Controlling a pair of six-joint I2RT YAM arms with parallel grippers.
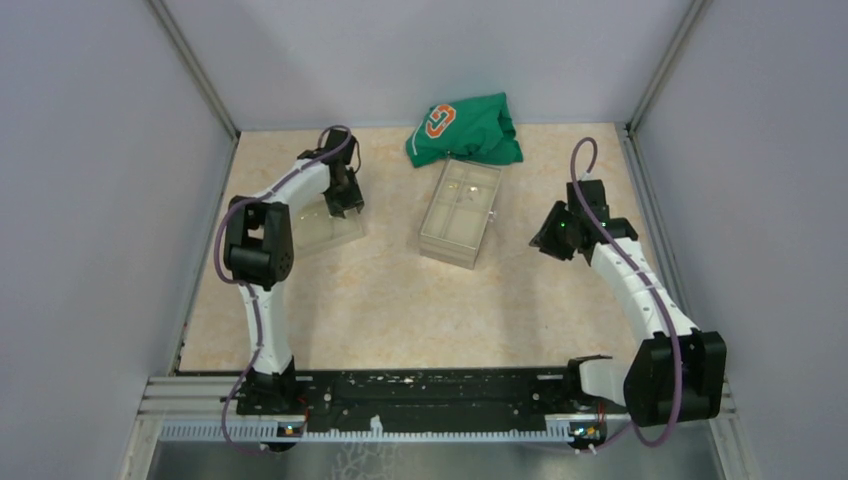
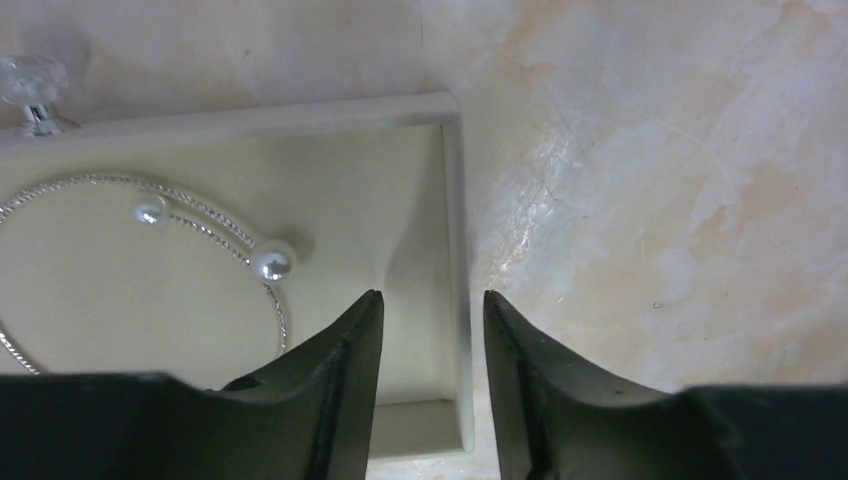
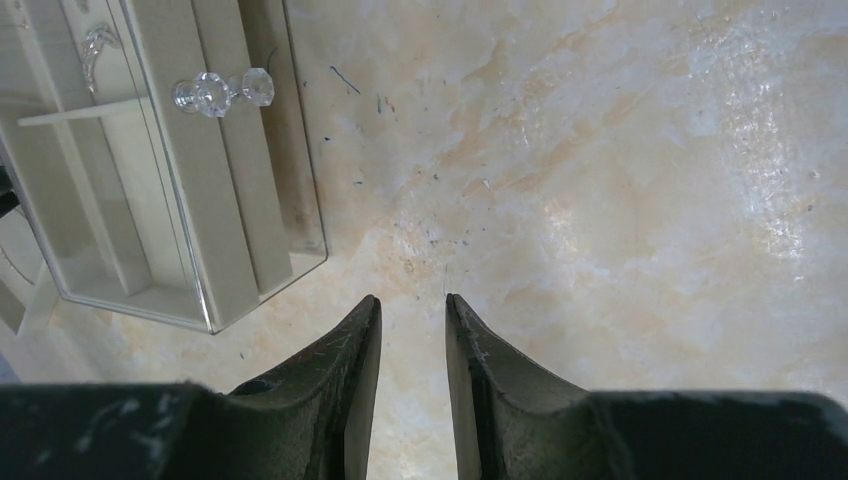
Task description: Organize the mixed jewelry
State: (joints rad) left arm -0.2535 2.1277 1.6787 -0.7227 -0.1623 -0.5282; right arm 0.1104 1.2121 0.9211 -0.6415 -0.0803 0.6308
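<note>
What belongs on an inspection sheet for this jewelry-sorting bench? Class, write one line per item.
Surface: beige marbled table, faint specks.
Job's things: pearl-tipped wire bangle lies in cream tray; small silvery piece in clear box.
Clutter: green cloth behind the box.
Grippers: left gripper open over the tray's wall; right gripper open over the table, holding nothing.
Cables: purple cables run along both arms, clear of the jewelry.
Surroundings: grey walls on three sides.
</note>
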